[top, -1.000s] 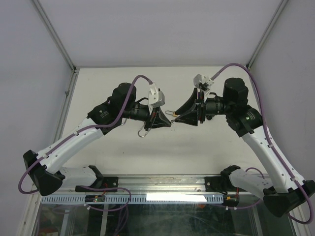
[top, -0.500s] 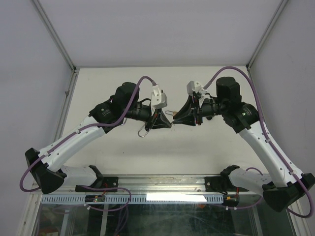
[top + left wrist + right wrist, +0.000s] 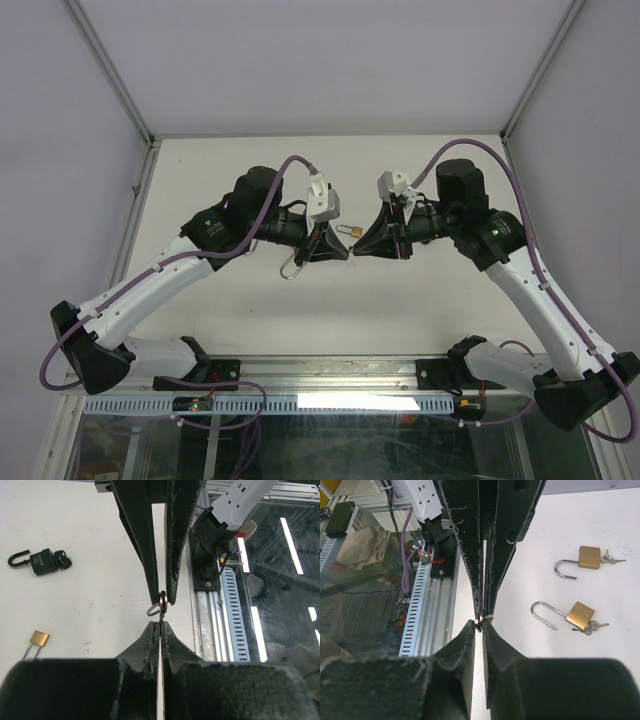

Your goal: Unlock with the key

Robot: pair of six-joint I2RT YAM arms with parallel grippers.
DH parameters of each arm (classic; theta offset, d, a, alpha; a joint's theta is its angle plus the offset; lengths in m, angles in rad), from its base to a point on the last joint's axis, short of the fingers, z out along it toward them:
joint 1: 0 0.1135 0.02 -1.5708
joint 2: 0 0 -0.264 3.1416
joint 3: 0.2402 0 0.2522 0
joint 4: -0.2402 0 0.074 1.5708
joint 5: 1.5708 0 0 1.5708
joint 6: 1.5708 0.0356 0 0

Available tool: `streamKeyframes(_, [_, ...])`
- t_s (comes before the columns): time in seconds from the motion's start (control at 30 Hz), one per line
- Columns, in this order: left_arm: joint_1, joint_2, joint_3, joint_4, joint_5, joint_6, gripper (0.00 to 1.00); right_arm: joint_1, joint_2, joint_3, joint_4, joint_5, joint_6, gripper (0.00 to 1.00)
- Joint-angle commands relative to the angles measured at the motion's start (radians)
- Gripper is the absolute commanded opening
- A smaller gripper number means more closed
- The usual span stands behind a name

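Observation:
My left gripper (image 3: 345,252) and right gripper (image 3: 359,249) meet tip to tip above the middle of the table. In the left wrist view my left gripper (image 3: 159,624) is shut on a thin key seen edge-on. A small key ring (image 3: 154,611) hangs at its tip, and the right gripper (image 3: 164,600) pinches that ring from the other side. In the right wrist view my right gripper (image 3: 480,624) touches the ring (image 3: 487,617) with its jaws nearly together. Which padlock the key fits cannot be told.
A black padlock (image 3: 42,561) with keys and an open shackle lies on the table, and a brass padlock (image 3: 38,639) lies nearer. Two more open brass padlocks with keys (image 3: 590,556) (image 3: 580,614) lie there. A metal rail (image 3: 227,615) runs along the near table edge.
The right gripper has nearly closed its jaws beside the left gripper's tips. A brass padlock on the table now shows just behind them. The left arm has barely moved.

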Motion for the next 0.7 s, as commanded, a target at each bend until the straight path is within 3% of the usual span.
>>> streamKeyframes(0.0, [-0.017, -0.003, 0.045, 0.021, 0.001, 0.019, 0.0, 0.011, -0.001, 0.04, 0.027, -0.034, -0.02, 0.09])
streamKeyframes(0.07, [-0.021, 0.0, 0.046, 0.022, 0.001, 0.019, 0.0, 0.017, 0.0, 0.04, 0.044, -0.032, -0.017, 0.0])
streamKeyframes(0.4, [-0.026, -0.019, 0.018, 0.061, -0.023, 0.009, 0.0, 0.023, -0.056, -0.028, 0.122, -0.053, 0.003, 0.0])
streamKeyframes(0.67, [-0.026, -0.067, -0.047, 0.153, -0.02, -0.03, 0.0, 0.018, -0.11, -0.122, 0.31, -0.011, 0.148, 0.0])
